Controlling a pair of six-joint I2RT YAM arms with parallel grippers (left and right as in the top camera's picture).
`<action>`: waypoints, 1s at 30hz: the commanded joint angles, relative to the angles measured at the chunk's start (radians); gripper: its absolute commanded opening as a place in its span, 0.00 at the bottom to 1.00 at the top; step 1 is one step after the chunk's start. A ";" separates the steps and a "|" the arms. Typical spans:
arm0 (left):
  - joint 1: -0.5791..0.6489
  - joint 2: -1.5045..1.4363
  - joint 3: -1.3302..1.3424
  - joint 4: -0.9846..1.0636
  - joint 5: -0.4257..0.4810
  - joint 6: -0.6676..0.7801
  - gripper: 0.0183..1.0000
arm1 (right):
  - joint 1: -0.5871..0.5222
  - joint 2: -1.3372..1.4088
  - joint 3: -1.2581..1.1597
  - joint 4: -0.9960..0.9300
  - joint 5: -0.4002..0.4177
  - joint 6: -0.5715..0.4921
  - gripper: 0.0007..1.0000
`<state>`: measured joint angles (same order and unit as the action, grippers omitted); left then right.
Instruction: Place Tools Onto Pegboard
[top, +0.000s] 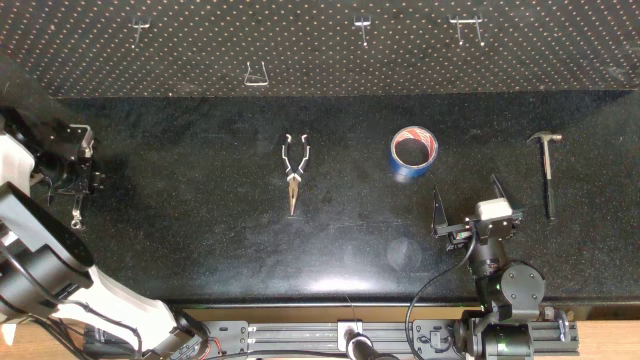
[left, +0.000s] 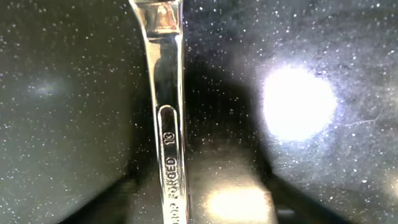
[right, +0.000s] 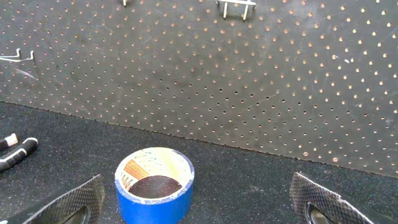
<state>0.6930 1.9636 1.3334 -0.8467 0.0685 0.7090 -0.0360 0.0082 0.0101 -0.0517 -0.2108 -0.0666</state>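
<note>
On the desk (top: 200, 230), the pliers (top: 293, 172) lie left of the tape roll (top: 413, 152), the hammer (top: 547, 170) right of it; the pegboard (top: 300, 50) stands behind.

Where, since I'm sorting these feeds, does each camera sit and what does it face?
Top: fixed overhead, looking down on the worktop and pegboard; the left arm and right arm both show.
Left wrist: on the left arm, looking closely at a wrench against the worktop.
Right wrist: on the right arm, facing the pegboard past the tape roll; its open jaws show at the bottom corners.
Shared: top and right wrist both show the tape roll, pegboard and pliers.
</note>
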 joint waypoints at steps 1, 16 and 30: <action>0.007 0.025 0.017 0.006 -0.007 0.000 0.26 | 0.007 -0.007 -0.006 0.001 0.002 -0.014 0.98; 0.007 0.024 0.017 0.021 -0.010 0.001 0.01 | 0.007 -0.007 -0.006 0.001 0.002 -0.014 0.98; -0.018 -0.375 -0.042 -0.012 -0.004 -0.208 0.01 | 0.007 -0.007 -0.006 0.001 0.002 -0.014 0.98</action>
<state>0.6930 1.7222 1.3293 -0.8589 0.0616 0.5594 -0.0360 0.0082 0.0101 -0.0517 -0.2108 -0.0666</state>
